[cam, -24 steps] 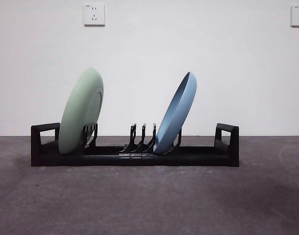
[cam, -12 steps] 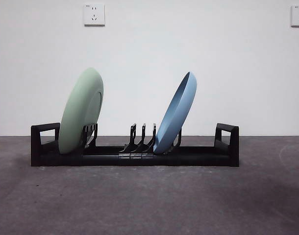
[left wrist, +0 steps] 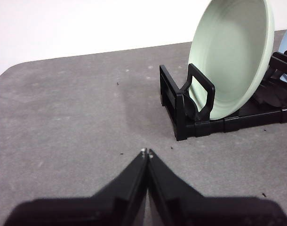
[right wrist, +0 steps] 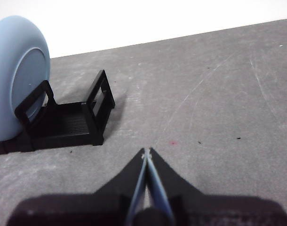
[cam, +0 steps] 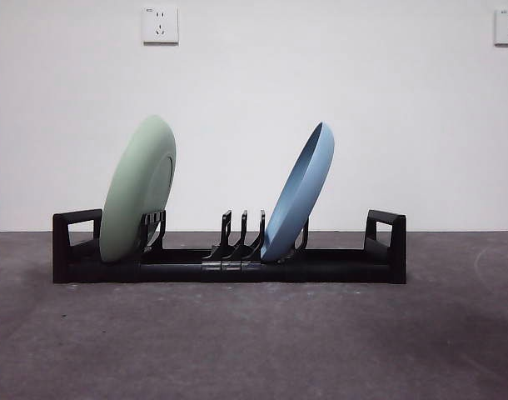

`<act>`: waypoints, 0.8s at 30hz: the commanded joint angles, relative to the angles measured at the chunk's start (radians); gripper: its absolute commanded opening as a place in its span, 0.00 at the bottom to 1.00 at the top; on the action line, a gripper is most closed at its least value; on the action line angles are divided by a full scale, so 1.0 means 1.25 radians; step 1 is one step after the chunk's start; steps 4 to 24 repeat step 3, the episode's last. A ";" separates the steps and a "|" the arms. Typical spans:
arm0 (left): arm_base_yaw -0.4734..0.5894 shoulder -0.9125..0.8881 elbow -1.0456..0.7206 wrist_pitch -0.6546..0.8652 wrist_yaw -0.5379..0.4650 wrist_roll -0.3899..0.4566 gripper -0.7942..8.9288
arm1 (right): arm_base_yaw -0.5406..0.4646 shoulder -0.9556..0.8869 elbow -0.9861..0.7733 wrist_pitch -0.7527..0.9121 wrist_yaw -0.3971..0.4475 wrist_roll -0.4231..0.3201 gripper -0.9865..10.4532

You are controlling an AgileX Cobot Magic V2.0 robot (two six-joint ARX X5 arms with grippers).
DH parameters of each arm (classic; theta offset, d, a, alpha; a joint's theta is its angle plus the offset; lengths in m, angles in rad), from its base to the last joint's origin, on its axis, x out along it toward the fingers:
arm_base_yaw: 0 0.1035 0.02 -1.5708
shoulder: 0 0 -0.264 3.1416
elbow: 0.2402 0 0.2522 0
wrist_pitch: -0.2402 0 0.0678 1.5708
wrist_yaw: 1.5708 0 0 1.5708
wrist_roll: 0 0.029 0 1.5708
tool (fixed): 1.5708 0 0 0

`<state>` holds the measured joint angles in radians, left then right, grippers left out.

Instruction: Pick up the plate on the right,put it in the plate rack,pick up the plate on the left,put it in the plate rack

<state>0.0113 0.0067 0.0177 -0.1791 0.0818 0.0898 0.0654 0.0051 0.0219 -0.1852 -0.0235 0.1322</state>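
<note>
Two plates (cam: 139, 190) (cam: 299, 193), one plate rack (cam: 229, 265)

Even soft light, faint shadows, sharp focus

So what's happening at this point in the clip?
Nothing is being handled right now. Both plates already stand tilted in the plate rack: the green plate near one end, the blue plate further along. The left end effector is shut and empty over bare table short of the green plate's end of the rack; the right end effector is shut and empty off the blue plate's end.
</note>
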 commanded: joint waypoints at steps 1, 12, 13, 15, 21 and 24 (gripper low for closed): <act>0.003 -0.001 -0.011 -0.001 -0.001 0.006 0.08 | 0.001 0.001 -0.012 0.004 0.003 0.006 0.09; 0.003 -0.001 -0.011 -0.001 -0.001 0.006 0.08 | 0.001 0.001 -0.012 0.004 0.003 0.007 0.09; 0.003 -0.001 -0.011 -0.001 -0.001 0.006 0.08 | 0.001 0.001 -0.012 0.004 0.003 0.007 0.09; 0.003 -0.001 -0.011 -0.001 -0.001 0.006 0.08 | 0.001 0.001 -0.012 0.004 0.003 0.007 0.09; 0.003 -0.001 -0.011 -0.001 -0.001 0.006 0.08 | 0.001 0.001 -0.012 0.004 0.003 0.007 0.09; 0.003 -0.001 -0.011 -0.001 -0.001 0.006 0.08 | 0.001 0.001 -0.012 0.004 0.003 0.007 0.09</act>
